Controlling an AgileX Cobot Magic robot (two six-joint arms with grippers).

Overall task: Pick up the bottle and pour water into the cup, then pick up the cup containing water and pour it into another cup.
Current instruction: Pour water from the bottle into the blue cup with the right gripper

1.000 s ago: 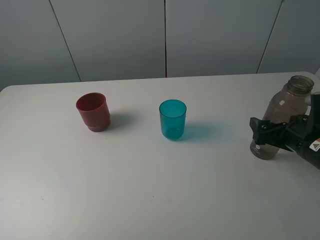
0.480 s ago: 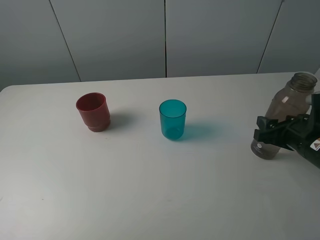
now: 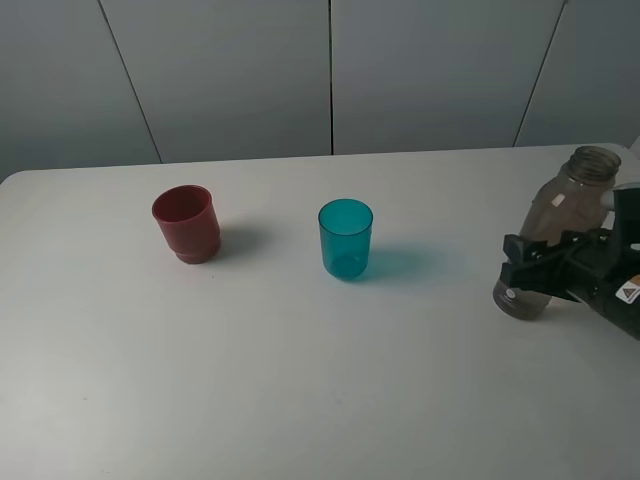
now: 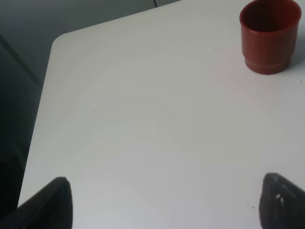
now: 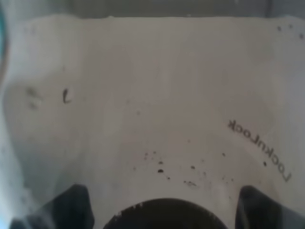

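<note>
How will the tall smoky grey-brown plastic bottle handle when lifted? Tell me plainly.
Probably tip-prone: the tall, smoky grey-brown translucent plastic bottle leans in the right gripper, which is shut low on it. Its smooth wall may slip. The uncapped neck could spill.

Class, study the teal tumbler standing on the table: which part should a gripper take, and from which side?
Take the teal tumbler at mid-wall, coming in level from the near side, probably. It stands upright with straight sides, so jaws seat flat, the rim is left free for pouring, and the red cup to its left is cleared.
</note>
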